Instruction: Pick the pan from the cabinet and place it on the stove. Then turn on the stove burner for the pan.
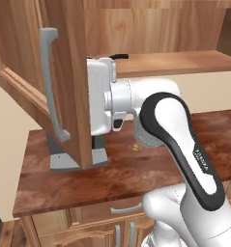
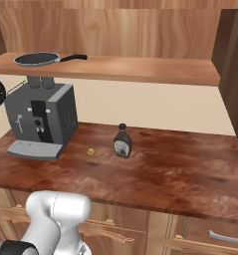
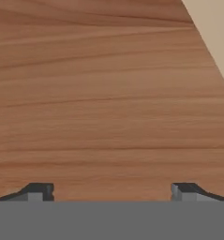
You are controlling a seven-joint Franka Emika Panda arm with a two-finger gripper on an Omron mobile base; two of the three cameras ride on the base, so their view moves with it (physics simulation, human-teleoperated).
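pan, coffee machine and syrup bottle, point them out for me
pan [image 2: 37, 59], right base view, on its dark inside
coffee machine [image 2: 41, 119], right base view, on its grey front
syrup bottle [image 2: 122, 144], right base view, on its label

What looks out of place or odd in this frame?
Nothing spilled or damaged. One small yellowish bit lies loose on the counter between the coffee machine and the upright syrup bottle.

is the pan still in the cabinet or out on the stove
In the cabinet: the pan lies flat on its shelf, above the coffee machine.
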